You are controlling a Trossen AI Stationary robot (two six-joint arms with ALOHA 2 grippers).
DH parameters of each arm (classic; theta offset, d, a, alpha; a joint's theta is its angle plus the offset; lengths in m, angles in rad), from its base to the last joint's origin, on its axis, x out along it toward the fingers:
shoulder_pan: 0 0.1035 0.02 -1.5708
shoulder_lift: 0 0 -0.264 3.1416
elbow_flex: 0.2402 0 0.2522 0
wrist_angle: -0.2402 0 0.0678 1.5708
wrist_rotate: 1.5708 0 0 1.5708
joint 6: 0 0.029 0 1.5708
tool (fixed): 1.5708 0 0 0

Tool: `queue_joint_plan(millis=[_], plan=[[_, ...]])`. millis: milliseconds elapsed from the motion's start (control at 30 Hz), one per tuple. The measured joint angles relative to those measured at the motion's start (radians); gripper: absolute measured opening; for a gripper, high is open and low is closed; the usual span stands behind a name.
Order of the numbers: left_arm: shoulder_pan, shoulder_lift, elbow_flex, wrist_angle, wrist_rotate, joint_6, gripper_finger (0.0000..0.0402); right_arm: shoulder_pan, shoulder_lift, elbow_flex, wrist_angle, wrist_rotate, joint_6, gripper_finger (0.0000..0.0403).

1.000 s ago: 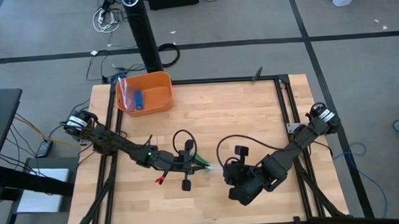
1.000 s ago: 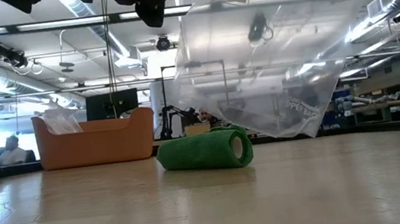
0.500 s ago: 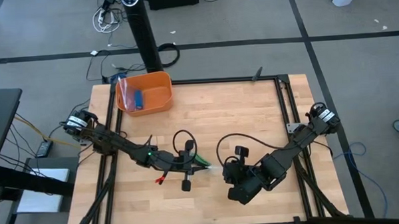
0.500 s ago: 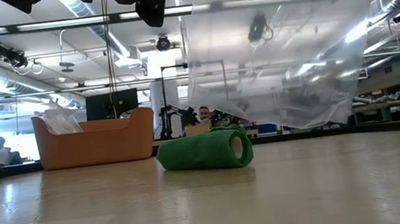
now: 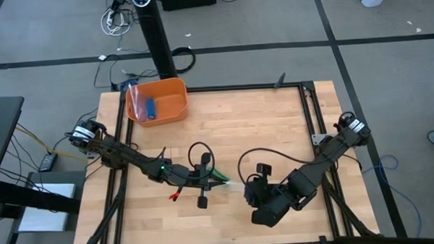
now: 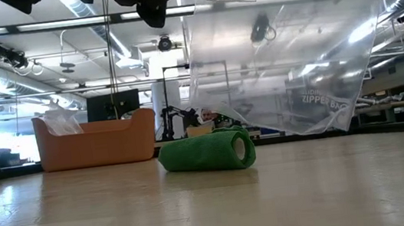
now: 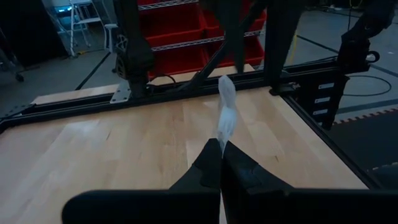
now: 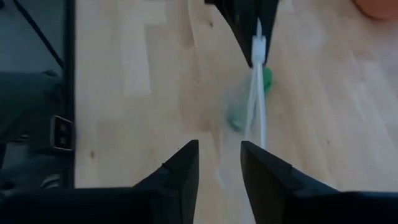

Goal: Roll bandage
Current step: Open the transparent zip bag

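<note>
Wood tabletop (image 6: 84,220), fuzzy green bandage (image 6: 207,152) roll

Two dark fingers (image 8: 183,171) of the right gripper (image 8: 219,168) stand apart, with bare wooden table (image 8: 143,81) showing in the gap between them. Beyond them, the other arm's gripper (image 8: 252,37) points toward the camera, its tips pinched together on a clear plastic bag (image 8: 256,93), seen edge-on as a thin pale strip. A bit of the green bandage (image 8: 267,78) shows through and beside the plastic. A black frame rail (image 8: 68,93) runs along the table's edge.
</note>
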Motion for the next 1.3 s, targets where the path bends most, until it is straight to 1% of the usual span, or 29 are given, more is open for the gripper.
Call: queue_joint_plan(millis=[133, 200, 267, 367, 400, 867, 1167, 1300], plan=[[0.0, 0.0, 0.0, -0.011, 0.0, 0.0, 0.0, 0.012, -0.001, 0.027, -0.005, 0.03, -0.039, 0.0115], [0.0, 0.0, 0.0, -0.007, 0.0, 0.0, 0.0, 0.012, -0.001, 0.027, -0.015, 0.037, -0.045, 0.0102], [0.0, 0.0, 0.0, -0.006, 0.0, 0.0, 0.0, 0.008, 0.003, 0.027, -0.03, 0.037, -0.045, 0.0075], [0.0, 0.0, 0.0, -0.007, 0.0, 0.0, 0.0, -0.003, 0.021, 0.027, -0.052, 0.037, -0.056, 0.0019], [0.0, 0.0, 0.0, -0.007, 0.0, 0.0, 0.0, -0.005, 0.023, 0.025, -0.056, 0.037, -0.062, 0.001], [0.0, 0.0, 0.0, -0.006, 0.0, 0.001, 0.0, -0.031, 0.02, 0.02, -0.067, 0.048, -0.061, 0.0002], [0.0, 0.0, 0.0, -0.001, 0.0, -0.005, 0.0, -0.052, 0.02, -0.053, -0.006, 0.011, -0.062, 0.0001], [0.0, 0.0, 0.0, -0.005, 0.0, -0.016, 0.0, -0.052, 0.02, -0.057, 0.001, 0.026, -0.049, 0.0003]])
